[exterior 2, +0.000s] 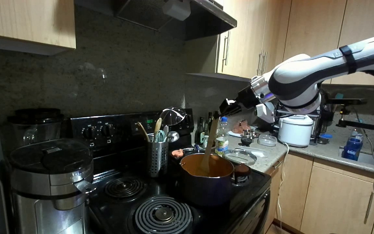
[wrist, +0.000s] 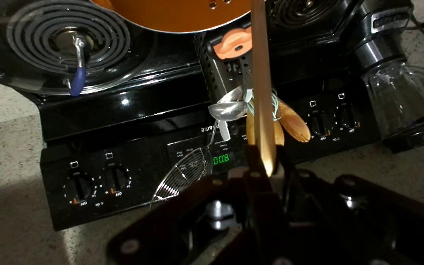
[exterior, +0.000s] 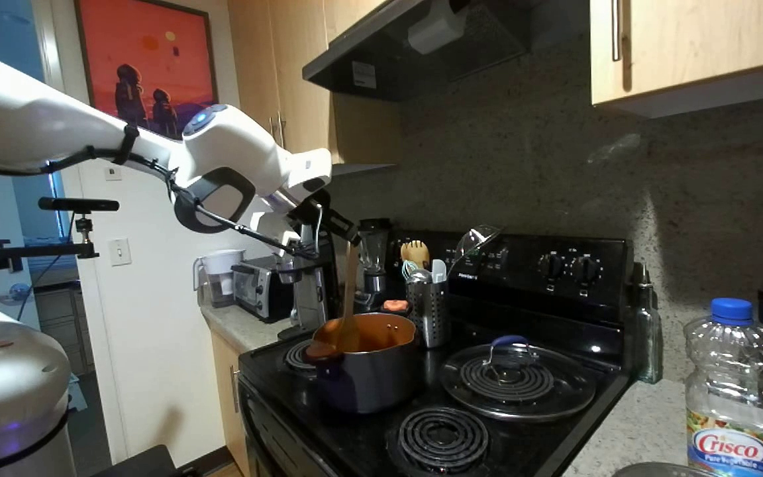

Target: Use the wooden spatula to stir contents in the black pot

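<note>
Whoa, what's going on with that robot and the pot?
A robot arm is holding a wooden spatula, its gripper shut on the top end. The spatula slants down into the black pot on the stove, probably to stir; whether it's moving, still pictures can't show. Inside the pot I see orange, but I can't make out what's in there. Next to it on the stove lies a glass lid with a blue handle.

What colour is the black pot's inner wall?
The pot's inner wall is orange; the second exterior view shows it best.
</note>
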`<state>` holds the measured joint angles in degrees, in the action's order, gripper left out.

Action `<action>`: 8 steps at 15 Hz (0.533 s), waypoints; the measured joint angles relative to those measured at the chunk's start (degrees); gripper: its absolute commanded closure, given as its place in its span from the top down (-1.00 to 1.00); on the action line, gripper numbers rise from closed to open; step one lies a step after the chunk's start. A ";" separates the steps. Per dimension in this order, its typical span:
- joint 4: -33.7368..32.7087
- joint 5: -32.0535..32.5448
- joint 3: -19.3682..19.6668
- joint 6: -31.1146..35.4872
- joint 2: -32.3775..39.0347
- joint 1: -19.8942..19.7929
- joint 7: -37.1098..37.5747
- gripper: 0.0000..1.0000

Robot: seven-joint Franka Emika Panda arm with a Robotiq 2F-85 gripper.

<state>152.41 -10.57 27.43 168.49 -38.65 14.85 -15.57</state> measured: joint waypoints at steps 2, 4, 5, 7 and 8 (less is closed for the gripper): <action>-1.56 -0.01 1.08 0.34 1.76 1.36 0.00 -0.89; -3.31 -0.15 2.26 0.36 3.48 2.86 0.00 -0.89; -4.21 -0.32 2.87 0.38 4.31 3.56 -0.01 -0.88; -5.95 -1.20 4.03 0.39 5.87 4.79 -0.08 -0.88; -6.74 -1.65 4.63 0.40 6.65 5.26 -0.12 -0.88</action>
<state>145.68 -12.23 32.07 168.89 -32.00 20.11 -15.69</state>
